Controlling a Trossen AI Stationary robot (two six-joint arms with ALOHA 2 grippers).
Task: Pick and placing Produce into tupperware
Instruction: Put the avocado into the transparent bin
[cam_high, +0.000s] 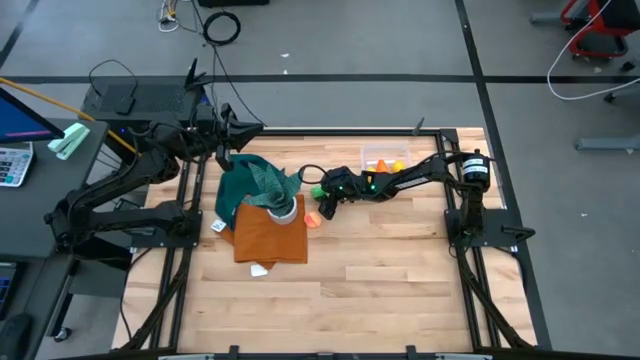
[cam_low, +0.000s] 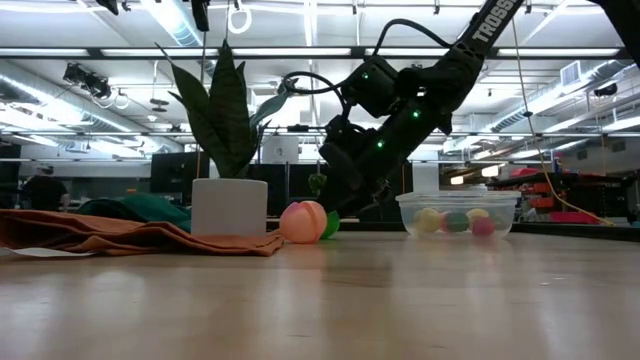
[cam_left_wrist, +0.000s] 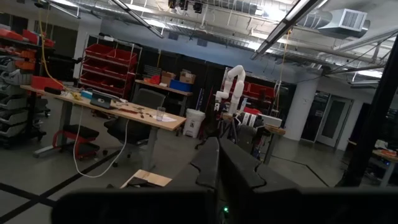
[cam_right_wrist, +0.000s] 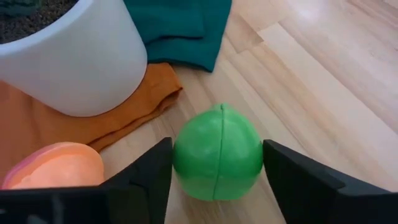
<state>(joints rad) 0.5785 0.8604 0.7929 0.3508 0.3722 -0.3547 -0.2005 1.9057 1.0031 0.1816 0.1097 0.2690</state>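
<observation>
Wooden table (cam_high: 380, 280), workshop behind. Green toy fruit (cam_right_wrist: 217, 154) sat dead centre between right gripper (cam_right_wrist: 214, 180) fingers, jaws open, not yet pinching, peach-orange fruit (cam_low: 303, 221) just beside. Tupperware (cam_low: 457, 212) near, behind right arm, already held yellow, green, red pieces. Left gripper (cam_left_wrist: 219, 163) parked high, shut, empty, farther off.

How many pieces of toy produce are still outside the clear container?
2: a green fruit between the right claw fingers on the table, and a peach beside it near the white pot. Others could be hidden.
</observation>
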